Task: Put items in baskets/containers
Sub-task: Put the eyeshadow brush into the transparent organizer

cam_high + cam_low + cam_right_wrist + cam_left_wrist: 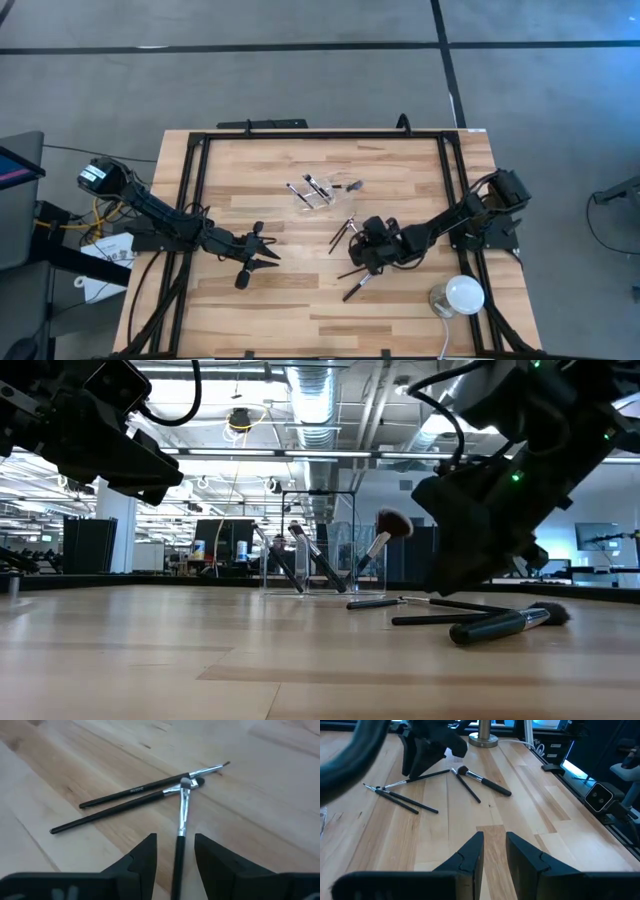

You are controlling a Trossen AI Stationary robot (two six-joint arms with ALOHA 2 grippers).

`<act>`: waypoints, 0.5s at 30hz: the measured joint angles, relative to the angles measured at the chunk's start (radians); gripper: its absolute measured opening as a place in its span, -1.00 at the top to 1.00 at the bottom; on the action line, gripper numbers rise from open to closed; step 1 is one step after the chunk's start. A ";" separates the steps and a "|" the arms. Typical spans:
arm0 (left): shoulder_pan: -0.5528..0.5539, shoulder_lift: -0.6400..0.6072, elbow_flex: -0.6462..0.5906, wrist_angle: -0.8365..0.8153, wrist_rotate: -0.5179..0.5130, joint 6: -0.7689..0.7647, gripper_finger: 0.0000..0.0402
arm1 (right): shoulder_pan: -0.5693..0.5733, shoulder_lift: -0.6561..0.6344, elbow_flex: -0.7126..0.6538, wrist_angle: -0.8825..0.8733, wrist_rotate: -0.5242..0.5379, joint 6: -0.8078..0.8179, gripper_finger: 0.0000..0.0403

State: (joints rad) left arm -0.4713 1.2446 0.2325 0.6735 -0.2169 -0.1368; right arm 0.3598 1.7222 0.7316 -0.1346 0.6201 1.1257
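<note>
- Right gripper: low over the table's right-centre, among the loose brushes. Its fingers stand apart with the handle of a slim brush running between them; whether the pads touch that handle cannot be told from the wrist view, so it is not recorded as a grasp
- That brush has a silver ferrule and its tip meets the tips of two dark-handled brushes lying side by side on the wood ahead of the fingers
- Left gripper: hovering over bare wood left of centre, fingers parted by a narrow gap, nothing between them
- Clear container: on the table just behind centre, holding several brushes; in the low view these lean inside it with bristle heads up, one fluffy head rising above its right side
- Loose brushes: further ones lie flat on the table by the right gripper, including a thick dark one nearest the low camera
- White dome object: near the table's front right corner, well apart from the container
</note>
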 joint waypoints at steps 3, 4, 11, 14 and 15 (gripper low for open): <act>0.000 0.000 0.000 0.000 0.000 0.000 0.61 | -0.001 0.000 0.000 0.001 0.000 -0.002 0.38; 0.000 0.000 0.000 0.000 0.000 0.000 0.61 | -0.001 0.000 0.000 -0.003 0.001 -0.008 0.38; 0.000 0.000 0.000 0.000 0.000 0.000 0.61 | 0.000 0.066 0.000 0.029 0.024 -0.009 0.38; 0.000 0.000 0.000 0.001 0.000 0.000 0.61 | -0.015 0.122 0.028 0.025 0.050 -0.006 0.38; 0.000 0.000 0.000 0.000 0.000 0.000 0.61 | -0.025 0.128 0.045 -0.001 0.032 0.001 0.39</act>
State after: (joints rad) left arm -0.4717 1.2446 0.2325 0.6739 -0.2165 -0.1368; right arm 0.3344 1.8500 0.7769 -0.1357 0.6517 1.1270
